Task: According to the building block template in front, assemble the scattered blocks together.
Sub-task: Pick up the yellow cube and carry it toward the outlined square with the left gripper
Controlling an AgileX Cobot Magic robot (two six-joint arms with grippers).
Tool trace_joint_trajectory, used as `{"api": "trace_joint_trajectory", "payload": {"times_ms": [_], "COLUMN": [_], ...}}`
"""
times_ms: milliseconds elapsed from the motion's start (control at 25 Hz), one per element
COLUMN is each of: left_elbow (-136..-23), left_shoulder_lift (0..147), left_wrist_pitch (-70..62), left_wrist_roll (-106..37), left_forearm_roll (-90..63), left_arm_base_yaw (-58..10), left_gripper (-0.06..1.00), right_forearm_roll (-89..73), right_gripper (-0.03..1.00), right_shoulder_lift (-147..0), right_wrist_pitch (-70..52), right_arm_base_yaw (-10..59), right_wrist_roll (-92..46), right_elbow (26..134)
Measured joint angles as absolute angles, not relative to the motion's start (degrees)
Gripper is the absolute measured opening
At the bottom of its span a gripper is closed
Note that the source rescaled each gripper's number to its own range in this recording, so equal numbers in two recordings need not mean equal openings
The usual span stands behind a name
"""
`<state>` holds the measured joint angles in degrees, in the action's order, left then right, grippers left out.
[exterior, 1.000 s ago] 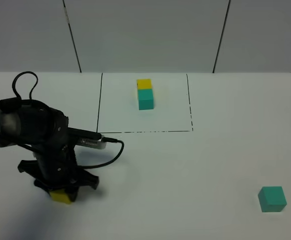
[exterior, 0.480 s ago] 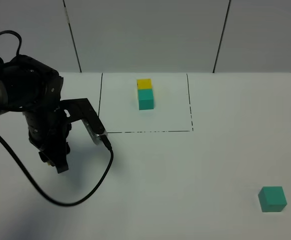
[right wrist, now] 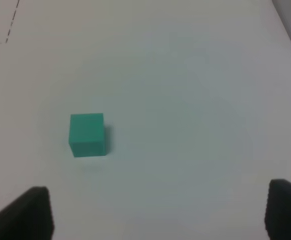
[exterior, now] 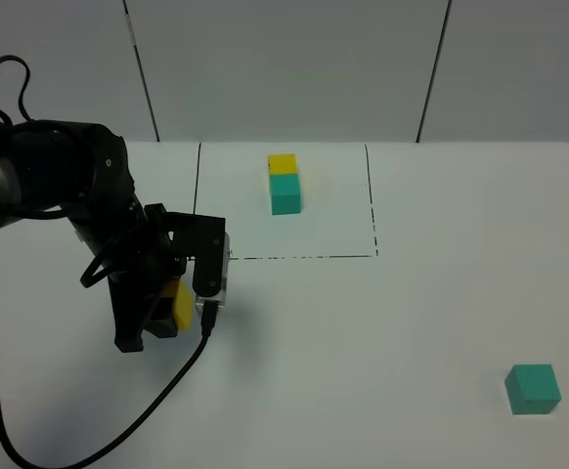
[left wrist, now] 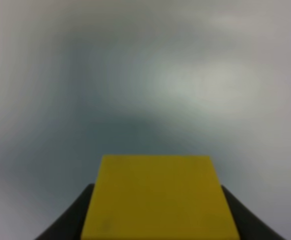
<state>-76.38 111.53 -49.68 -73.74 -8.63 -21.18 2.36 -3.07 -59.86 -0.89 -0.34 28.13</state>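
Observation:
The template (exterior: 284, 183), a yellow cube joined to a teal-green cube, sits inside a thin black-line rectangle at the table's back middle. My left gripper (exterior: 167, 311) is shut on the loose yellow cube (exterior: 180, 304) and holds it above the table, left of the rectangle's front edge. In the left wrist view the yellow cube (left wrist: 158, 197) sits between the dark fingers (left wrist: 68, 222). The loose teal-green cube (exterior: 532, 389) lies at the front right. In the right wrist view it (right wrist: 87, 134) lies ahead of my open right gripper (right wrist: 158, 215), apart from both fingertips.
The black-line rectangle (exterior: 283, 257) marks the template's area. A black cable (exterior: 89, 445) trails from the left arm across the table's front left. A corner of the dashed line (right wrist: 10, 25) shows in the right wrist view.
My left gripper has lifted the yellow cube from the front left and moved it right and toward the rectangle. The teal-green cube has not moved.

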Motion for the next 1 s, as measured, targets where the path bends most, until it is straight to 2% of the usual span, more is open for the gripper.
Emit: {"api": "trace_joint_trajectory", "payload": {"times_ms": [280, 520, 1000], "left_elbow": [-77.66, -85.88, -90.56], "left_shoulder_lift": [115.80, 121.70, 128.37], "left_wrist_pitch": [-47.30, -51.00, -52.47], "left_wrist_roll": [-68.61, -59.22, -56.64], "left_forearm_roll": [-5.45, 1.26, 3.31], "left_arm_base_yaw": [-26.21, -30.99, -32.13], "left_gripper": [0.00, 0.00, 0.00], "right_forearm_roll": [2.36, 2.36, 2.36], "right_gripper": [0.71, 0.71, 0.71], "right_shoulder_lift": [-3.07, -3.07, -3.07], "right_wrist_pitch": [-59.86, -59.86, -59.86], "right_arm_base_yaw": [-0.89, -0.89, -0.89], "right_wrist_roll": [-0.34, -0.34, -0.34], "right_elbow": [28.13, 28.13, 28.13]}}
